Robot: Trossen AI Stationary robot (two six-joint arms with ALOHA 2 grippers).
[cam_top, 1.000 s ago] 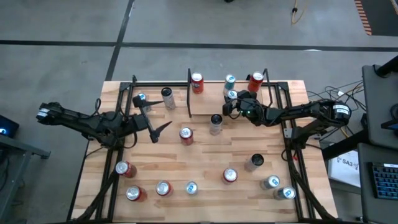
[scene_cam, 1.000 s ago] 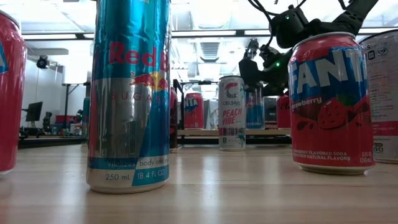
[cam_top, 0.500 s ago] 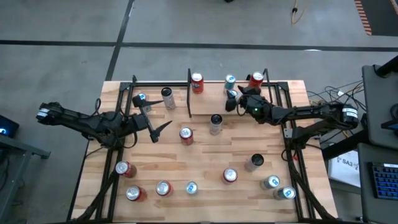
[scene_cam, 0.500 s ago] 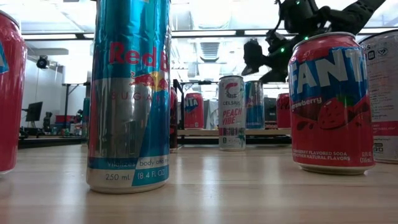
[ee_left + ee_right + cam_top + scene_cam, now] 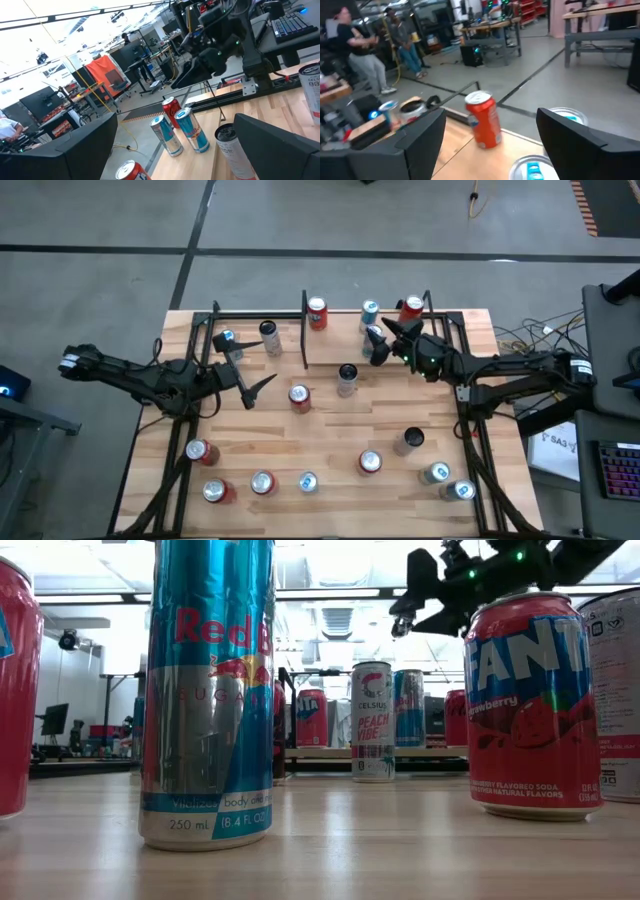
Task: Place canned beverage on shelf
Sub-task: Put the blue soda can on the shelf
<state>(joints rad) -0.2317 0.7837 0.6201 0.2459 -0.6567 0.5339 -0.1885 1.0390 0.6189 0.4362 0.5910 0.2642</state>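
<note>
Left hand (image 5: 255, 388) at 9 o'clock of the worktop (image 5: 330, 440), high over the wood, fingers spread wide, holding nothing; left arm lies across the left edge.

Shelf (image 5: 330, 340) at 12 o'clock along the far edge, black rails at its sides. On it, left to right: red can (image 5: 227, 339), two blue-topped cans, red can by the right rail (image 5: 411, 308).

Right hand (image 5: 379, 341) at 1 o'clock, raised above the shelf just beside the blue-topped cans, fingers apart, nothing between them. In the low view it hangs clear above the can tops.

More cans stand loose at centre and along 6 o'clock; none held.
</note>
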